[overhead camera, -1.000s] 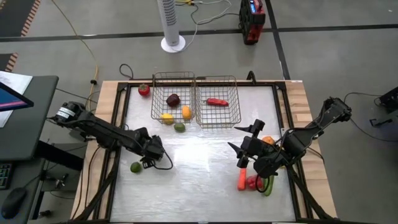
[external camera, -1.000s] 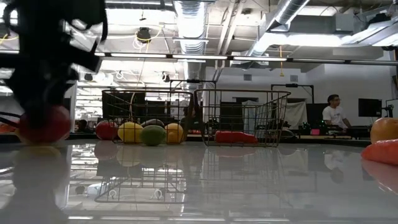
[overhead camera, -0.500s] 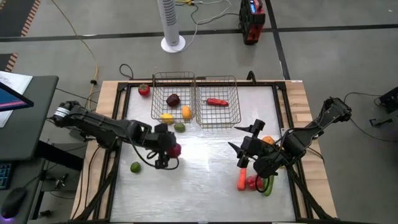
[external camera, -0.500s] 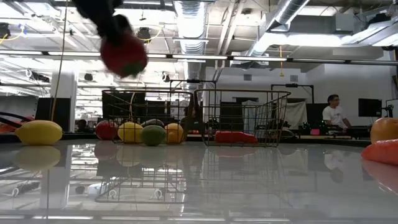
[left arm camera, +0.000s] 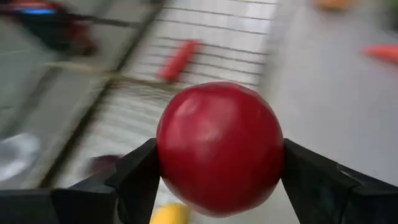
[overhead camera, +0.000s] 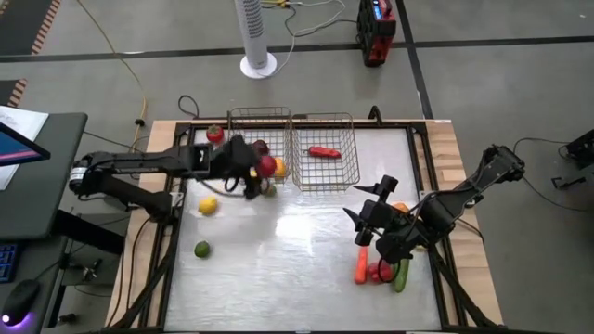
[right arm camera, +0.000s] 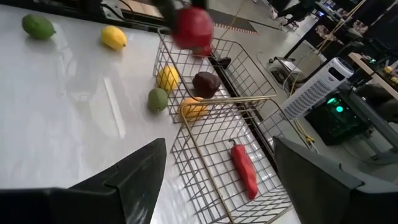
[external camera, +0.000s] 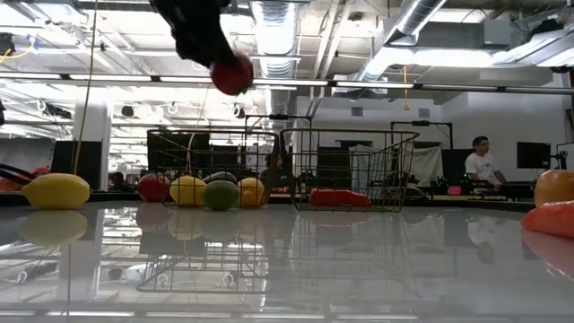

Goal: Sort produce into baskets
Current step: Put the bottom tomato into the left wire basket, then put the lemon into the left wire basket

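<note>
L gripper (overhead camera: 258, 172) holds a round red toy apple (overhead camera: 267, 166) betw both fingers, above the near rim of the L grey wire-mesh basket (overhead camera: 243, 119). Advance till apple is over basket centre, lower, then release. R gripper (overhead camera: 368, 220), fingers spread wide, waits well apart from that basket.
</note>
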Motion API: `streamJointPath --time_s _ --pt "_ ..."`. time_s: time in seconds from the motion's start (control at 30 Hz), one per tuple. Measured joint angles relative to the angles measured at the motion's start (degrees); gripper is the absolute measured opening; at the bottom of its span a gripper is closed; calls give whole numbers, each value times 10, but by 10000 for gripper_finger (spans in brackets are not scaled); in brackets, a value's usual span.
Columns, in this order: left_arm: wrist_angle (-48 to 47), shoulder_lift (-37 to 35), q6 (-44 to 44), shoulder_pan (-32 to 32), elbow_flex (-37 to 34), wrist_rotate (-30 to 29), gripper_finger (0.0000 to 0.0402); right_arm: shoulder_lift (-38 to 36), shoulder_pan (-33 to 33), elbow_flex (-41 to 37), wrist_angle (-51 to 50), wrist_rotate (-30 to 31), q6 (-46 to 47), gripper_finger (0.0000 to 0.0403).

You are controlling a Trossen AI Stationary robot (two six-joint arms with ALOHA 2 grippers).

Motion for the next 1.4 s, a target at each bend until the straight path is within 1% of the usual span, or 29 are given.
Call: streamJointPath --time_s 0.07,0.13,0.23,0.33,0.4,0.47,0.53,0.6,0.67,0.73,0.93,1.0,1.07,1.17,1.23,1.3,1.4 --pt "1 7 -10 26 0 -54 275 0 -3 0 0 0 1 324" --pt "-4 17 -44 51 0 -87 277 0 -3 0 -1 0 2 324" --pt "-9 31 -54 79 0 -82 295 0 -3 0 -5 0 6 324" --pt "-8 44 -51 88 0 -78 332 0 -3 0 -6 0 6 324" --pt "-9 49 -27 88 0 -81 358 0 -3 0 -6 0 6 324" --pt "-30 49 -2 85 7 -89 380 0 -3 0 -6 0 10 324" --pt "-69 49 8 79 23 -90 393 0 -3 0 -8 0 12 324" --pt "-119 49 -6 67 45 -85 397 0 -3 0 -11 0 15 324" --pt "-180 49 -32 46 70 -57 393 0 -3 0 -16 0 20 324" --pt "-240 49 -59 12 86 -34 384 0 -3 0 -23 0 25 324" --pt "-419 49 -183 -100 82 -33 355 0 -3 0 -23 1 30 324" --pt "-458 49 -236 -132 70 -43 349 0 -3 0 -23 1 34 324" --pt "-471 45 -281 -160 47 -57 346 0 -2 0 -22 1 39 324" --pt "-471 35 -318 -186 4 -50 346 0 -2 0 -22 1 45 324" --pt "-466 34 -325 -192 -30 -42 346 0 -2 0 -22 1 45 324" --pt "-458 34 -327 -191 -61 -46 346 0 -2 0 -20 1 45 324" --pt "-429 34 -310 -178 -106 -43 346 0 -2 0 -20 1 45 324"
